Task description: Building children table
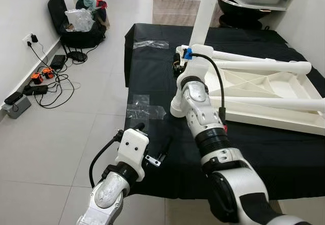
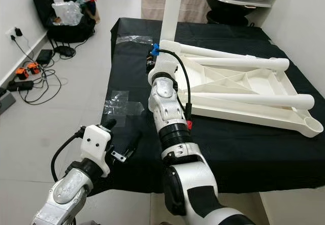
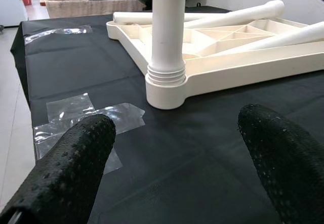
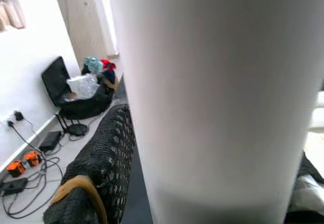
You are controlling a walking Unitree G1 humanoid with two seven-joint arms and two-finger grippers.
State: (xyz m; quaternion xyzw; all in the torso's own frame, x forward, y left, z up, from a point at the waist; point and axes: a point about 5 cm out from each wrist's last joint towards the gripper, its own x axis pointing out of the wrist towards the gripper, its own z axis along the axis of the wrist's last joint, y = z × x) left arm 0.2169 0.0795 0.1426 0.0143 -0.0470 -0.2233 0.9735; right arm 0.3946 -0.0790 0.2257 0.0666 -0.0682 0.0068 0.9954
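Table leg upright in corner socket, right gripper seemingly clasping it, left gripper fingers spread, empty

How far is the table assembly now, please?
One white leg stands upright in a corner socket of the upturned tabletop, and the right gripper is around it. Three more legs lie loose across the tabletop, not yet fitted. The left gripper waits open near the black cloth's edge.

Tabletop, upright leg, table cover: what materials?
Tabletop: likely moulded plastic, matte off-white, ribbed underside. Leg: same plastic look, threaded base visible. Cover: black fabric, creased and draped. Right pincer holds the leg.
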